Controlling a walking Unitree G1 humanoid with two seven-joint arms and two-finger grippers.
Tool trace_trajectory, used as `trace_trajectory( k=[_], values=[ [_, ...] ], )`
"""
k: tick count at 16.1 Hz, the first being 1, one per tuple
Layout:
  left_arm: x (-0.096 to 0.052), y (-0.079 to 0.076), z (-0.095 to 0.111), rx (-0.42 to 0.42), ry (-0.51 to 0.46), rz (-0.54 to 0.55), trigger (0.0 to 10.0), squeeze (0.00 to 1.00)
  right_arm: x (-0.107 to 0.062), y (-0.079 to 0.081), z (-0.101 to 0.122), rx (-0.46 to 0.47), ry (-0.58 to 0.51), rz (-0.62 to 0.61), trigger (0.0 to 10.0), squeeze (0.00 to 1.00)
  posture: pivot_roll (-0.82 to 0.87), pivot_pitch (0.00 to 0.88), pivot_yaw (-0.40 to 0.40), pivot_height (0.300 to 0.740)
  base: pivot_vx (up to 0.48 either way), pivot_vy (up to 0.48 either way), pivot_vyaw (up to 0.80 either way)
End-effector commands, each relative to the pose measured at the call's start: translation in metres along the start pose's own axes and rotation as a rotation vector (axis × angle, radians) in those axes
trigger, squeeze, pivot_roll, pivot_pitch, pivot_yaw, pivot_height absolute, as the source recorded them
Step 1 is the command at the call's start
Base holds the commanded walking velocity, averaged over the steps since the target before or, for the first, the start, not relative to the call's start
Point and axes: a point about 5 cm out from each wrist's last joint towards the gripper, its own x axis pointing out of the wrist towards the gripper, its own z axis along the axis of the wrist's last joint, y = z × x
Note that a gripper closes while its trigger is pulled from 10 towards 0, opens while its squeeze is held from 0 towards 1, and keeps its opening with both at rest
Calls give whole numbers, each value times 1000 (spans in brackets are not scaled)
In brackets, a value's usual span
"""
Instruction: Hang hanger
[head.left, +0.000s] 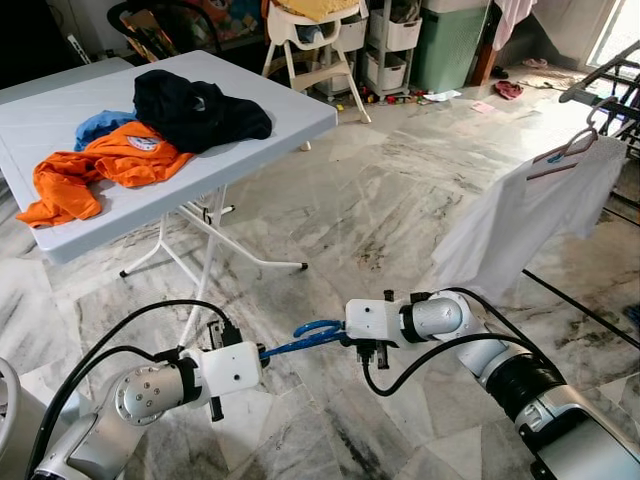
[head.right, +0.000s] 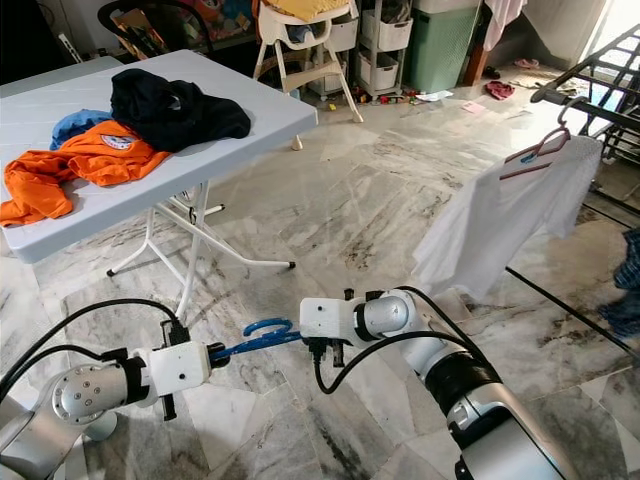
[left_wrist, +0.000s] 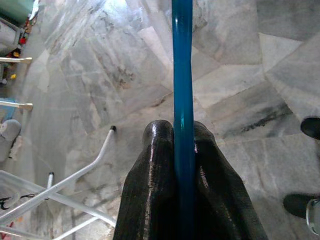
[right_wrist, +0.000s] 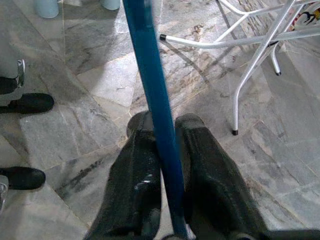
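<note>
Left gripper (left_wrist: 183, 145) and right gripper (right_wrist: 162, 130) face each other low, fingers apparently clamped shut.

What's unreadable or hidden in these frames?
- Blue hanger: most of its shape sits between the two wrists in the eye views; both wrist views cut its bar at the frame edges.
- Drying rack: cut off by the right edge.
- Print on the orange shirt: too small to read.

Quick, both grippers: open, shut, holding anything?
Left gripper: jaws shut on the blue hanger.
Right gripper: jaws shut on the same hanger.
</note>
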Motion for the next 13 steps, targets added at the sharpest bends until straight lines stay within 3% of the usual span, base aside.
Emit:
trace_trajectory(
  k=[1,11,12,13],
  values=[
    [-1,3,2,28,-3,4,10000,0,-4,-13,6,-15,-12,-38,0,0,-49,49,31,740,0,0,0],
    [4,1,1,39,5,-14,10000,0,-1,-11,9,-30,-43,-43,0,0,-52,43,34,740,0,0,0],
    [4,1,-1,15,2,-5,10000,1000,-1,-10,9,-26,-50,-43,0,0,-52,40,34,740,0,0,0],
    [5,0,-2,-14,-7,-1,10000,1000,-1,-9,9,-22,-57,-44,0,0,-51,35,35,740,0,0,0]
  ],
)
